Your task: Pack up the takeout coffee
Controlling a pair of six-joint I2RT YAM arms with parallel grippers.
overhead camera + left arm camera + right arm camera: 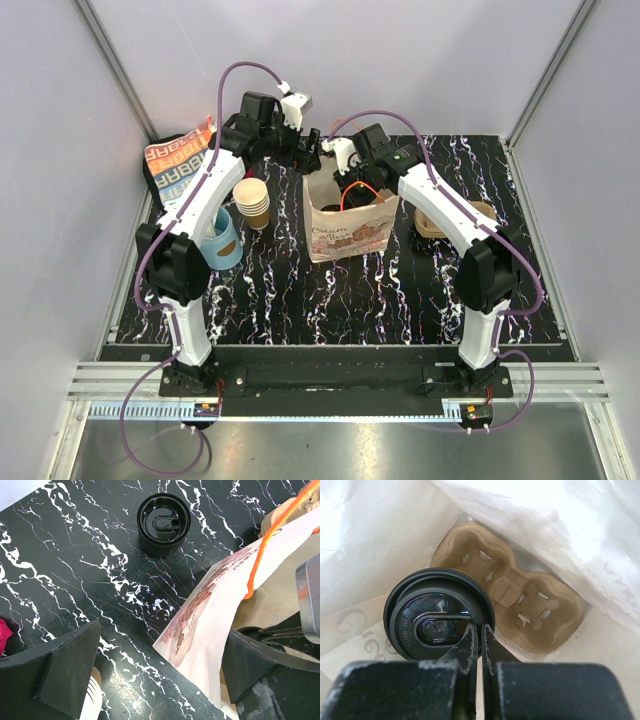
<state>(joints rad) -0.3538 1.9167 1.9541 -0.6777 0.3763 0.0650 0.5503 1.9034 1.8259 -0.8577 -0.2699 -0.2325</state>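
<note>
Gleaming round blk coffee lid (pixel 422 607)

Upright takeout coffee (pixel 420 600), round black lid on, inside the white paper bag (pixel 380 530).

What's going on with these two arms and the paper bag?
The right arm's fingers are pinched on the lid rim of the takeout coffee, holding it inside the white paper bag by a cup tray lying at the bottom; the tray's two visible holes are empty. The left arm's fingers stand wide open astride the bag's edge, not gripping it.
</note>
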